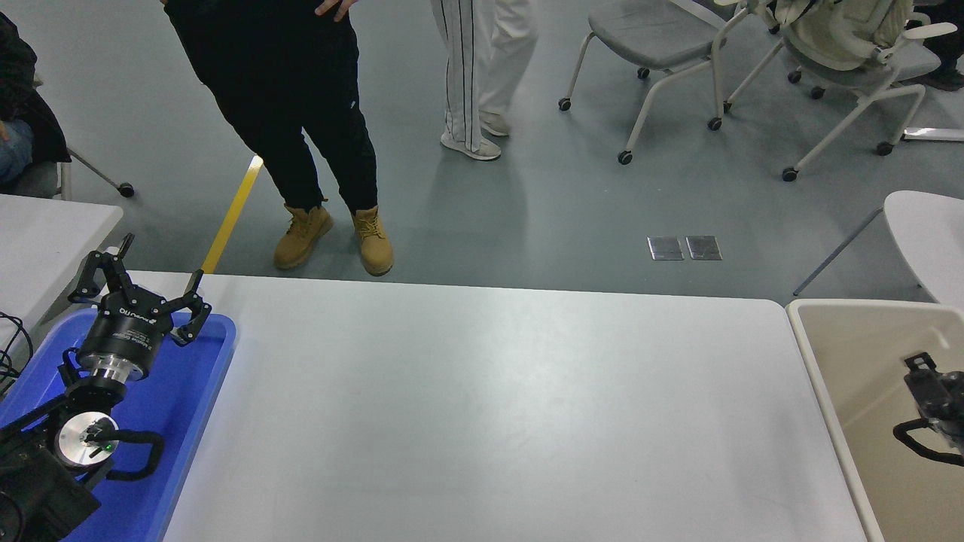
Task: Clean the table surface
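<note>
Head view shows our left gripper (139, 282) with jaws spread wide, holding nothing, parked over the blue tray (196, 391) at near left. Our right gripper (930, 391) hangs over the beige bin (821, 361); we cannot tell its jaw state. The table surface (489, 406) lies between. Sweeping back leftward, the right arm could clip the bin's rim.

The table surface (482, 406) lies between a tray (203, 391) at left and a bin (821, 376) at right.
</note>
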`<act>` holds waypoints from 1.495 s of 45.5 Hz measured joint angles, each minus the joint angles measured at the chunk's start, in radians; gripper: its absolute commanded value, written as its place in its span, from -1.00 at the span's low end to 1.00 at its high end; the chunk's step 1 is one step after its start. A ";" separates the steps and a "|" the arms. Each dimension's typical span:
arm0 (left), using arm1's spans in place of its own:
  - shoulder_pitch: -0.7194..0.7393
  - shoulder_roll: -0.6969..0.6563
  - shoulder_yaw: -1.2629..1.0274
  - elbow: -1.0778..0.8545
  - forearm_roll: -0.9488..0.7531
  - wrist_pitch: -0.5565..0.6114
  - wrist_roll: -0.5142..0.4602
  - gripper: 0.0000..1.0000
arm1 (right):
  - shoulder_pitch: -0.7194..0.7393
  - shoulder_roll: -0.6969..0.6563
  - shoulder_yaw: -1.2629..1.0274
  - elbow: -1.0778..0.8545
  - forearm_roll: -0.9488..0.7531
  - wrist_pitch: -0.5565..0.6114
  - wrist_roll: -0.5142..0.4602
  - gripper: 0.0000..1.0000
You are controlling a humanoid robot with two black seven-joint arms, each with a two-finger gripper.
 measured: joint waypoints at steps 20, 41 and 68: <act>0.000 0.000 0.001 0.000 0.000 0.001 0.000 1.00 | 0.021 -0.299 0.285 0.495 0.019 0.009 0.128 1.00; 0.000 0.000 0.001 0.001 0.000 0.001 0.000 1.00 | -0.110 -0.185 0.691 0.744 0.108 0.009 0.171 1.00; 0.000 0.000 0.002 0.001 0.000 0.001 0.000 1.00 | -0.257 0.117 0.932 0.784 0.179 -0.001 0.403 1.00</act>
